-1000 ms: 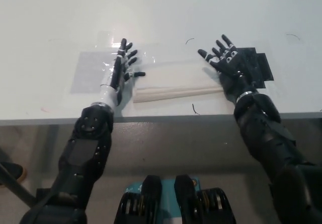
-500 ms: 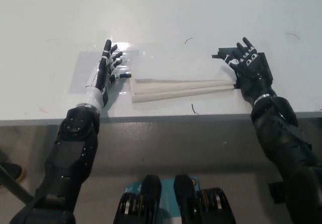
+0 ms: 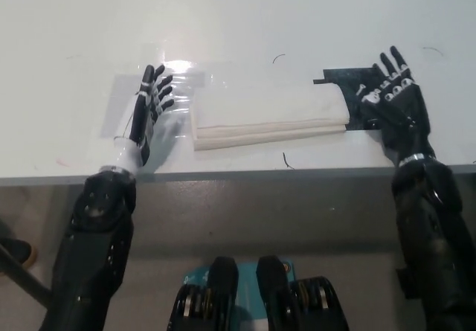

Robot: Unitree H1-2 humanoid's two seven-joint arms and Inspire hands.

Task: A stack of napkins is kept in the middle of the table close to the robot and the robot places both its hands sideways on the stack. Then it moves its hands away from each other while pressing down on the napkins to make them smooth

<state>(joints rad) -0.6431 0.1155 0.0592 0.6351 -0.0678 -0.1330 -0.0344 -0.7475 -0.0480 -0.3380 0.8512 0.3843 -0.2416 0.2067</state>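
Note:
A flat white stack of napkins (image 3: 268,110) lies on the white table (image 3: 238,26), near its front edge, its layered side facing me. My left hand (image 3: 145,111) hovers open above the table just left of the stack, fingers spread and pointing away from me, not touching it. My black right hand (image 3: 390,100) hovers open just right of the stack's right end, fingers spread, over a dark patch (image 3: 346,78) on the table.
A clear shiny plastic sheet (image 3: 130,97) lies under and around my left hand. The table's front edge (image 3: 238,173) runs just below both wrists. Small dark marks (image 3: 286,160) dot the tabletop near the stack.
Both hands have slid outward, away from each other, off the napkins: the left one to the left, the right one to the right. The stack now lies fully uncovered and flatter.

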